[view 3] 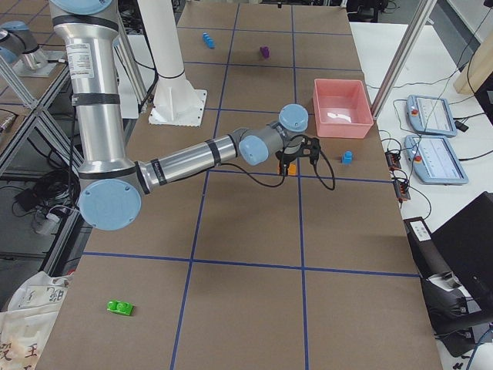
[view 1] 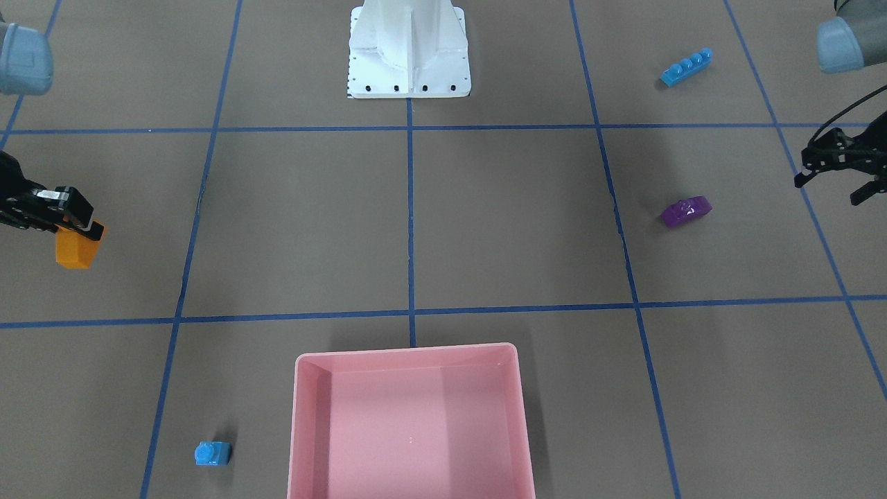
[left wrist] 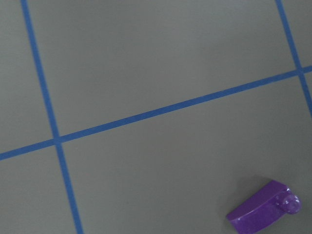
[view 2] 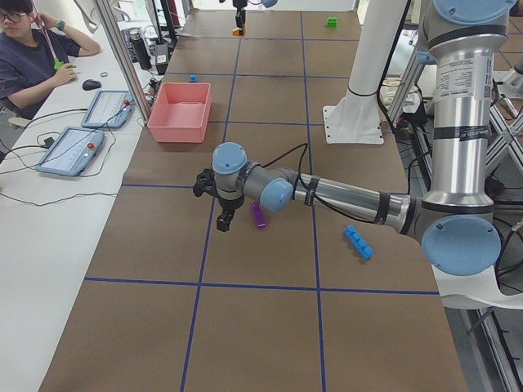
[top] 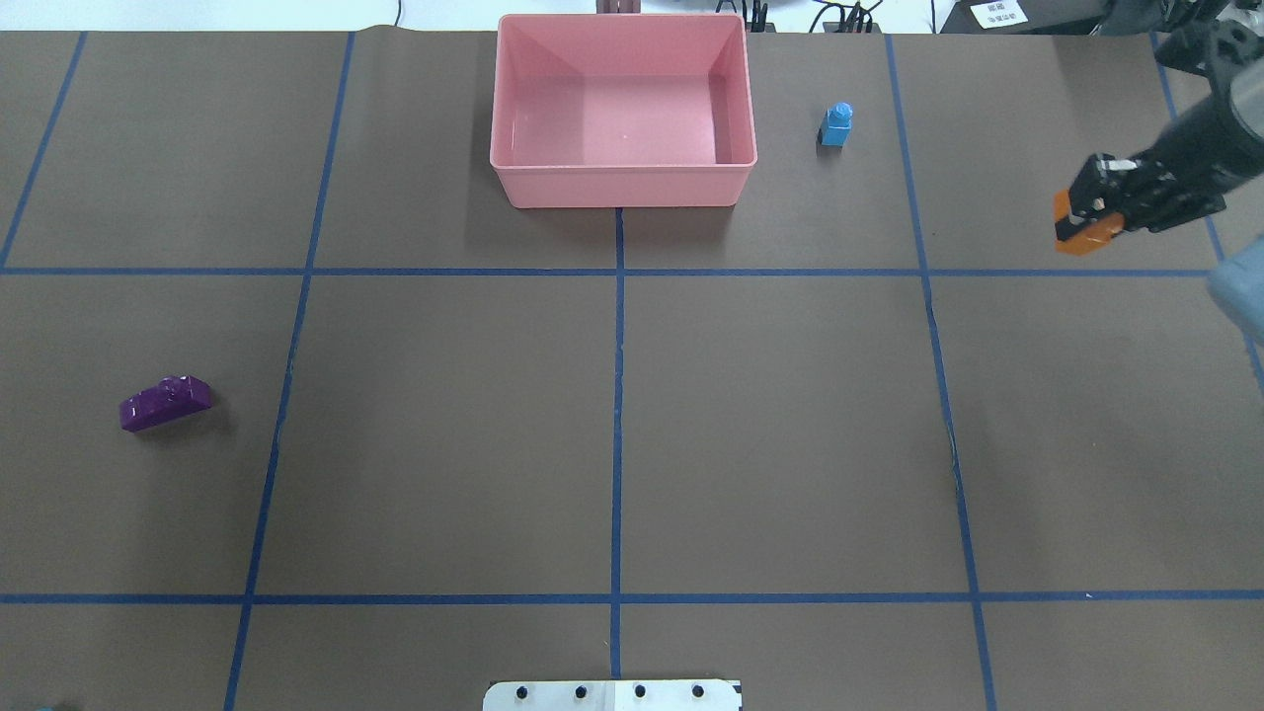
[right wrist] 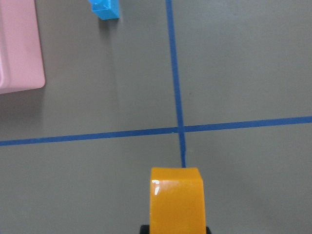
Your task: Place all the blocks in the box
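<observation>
- At the table's right side, the right gripper (top: 1078,209) is clamped on the orange block (top: 1086,238), well apart from the pink box (top: 622,186)
- Left gripper (view 1: 830,188) hangs with jaws spread, empty, near the purple block (view 1: 685,211)
- Small blue block (top: 835,124) stands near the box, outside it
- Long blue block (view 1: 686,67) and green block (view 3: 119,307) lie far from the box

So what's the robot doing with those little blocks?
It's tidying blocks into the pink box, which holds none yet. Its right hand grips the orange block. Its left hand is open near the purple block. The small blue block, long blue block and green block lie on the table.
</observation>
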`<action>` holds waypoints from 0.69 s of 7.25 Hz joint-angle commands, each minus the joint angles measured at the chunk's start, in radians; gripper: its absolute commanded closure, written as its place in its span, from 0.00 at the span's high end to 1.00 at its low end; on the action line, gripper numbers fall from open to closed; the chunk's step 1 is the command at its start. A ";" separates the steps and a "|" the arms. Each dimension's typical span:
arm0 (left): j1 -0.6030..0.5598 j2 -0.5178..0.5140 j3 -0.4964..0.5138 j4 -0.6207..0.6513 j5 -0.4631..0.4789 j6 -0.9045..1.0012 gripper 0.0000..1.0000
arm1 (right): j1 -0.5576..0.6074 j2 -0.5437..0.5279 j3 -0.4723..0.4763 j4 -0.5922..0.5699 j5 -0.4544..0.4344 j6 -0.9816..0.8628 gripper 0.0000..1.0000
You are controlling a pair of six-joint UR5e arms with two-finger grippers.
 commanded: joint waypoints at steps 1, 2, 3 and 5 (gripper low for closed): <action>0.093 0.035 -0.015 -0.088 0.008 -0.014 1.00 | -0.090 0.245 -0.105 -0.082 -0.014 0.208 0.00; 0.101 0.049 -0.026 -0.089 0.008 -0.012 1.00 | -0.118 0.379 -0.223 -0.081 -0.017 0.276 0.00; 0.131 0.052 -0.036 -0.089 0.010 -0.012 1.00 | -0.122 0.489 -0.343 -0.078 -0.017 0.325 0.00; 0.286 0.050 -0.085 -0.088 0.147 -0.012 1.00 | -0.123 0.619 -0.525 -0.008 -0.018 0.381 0.00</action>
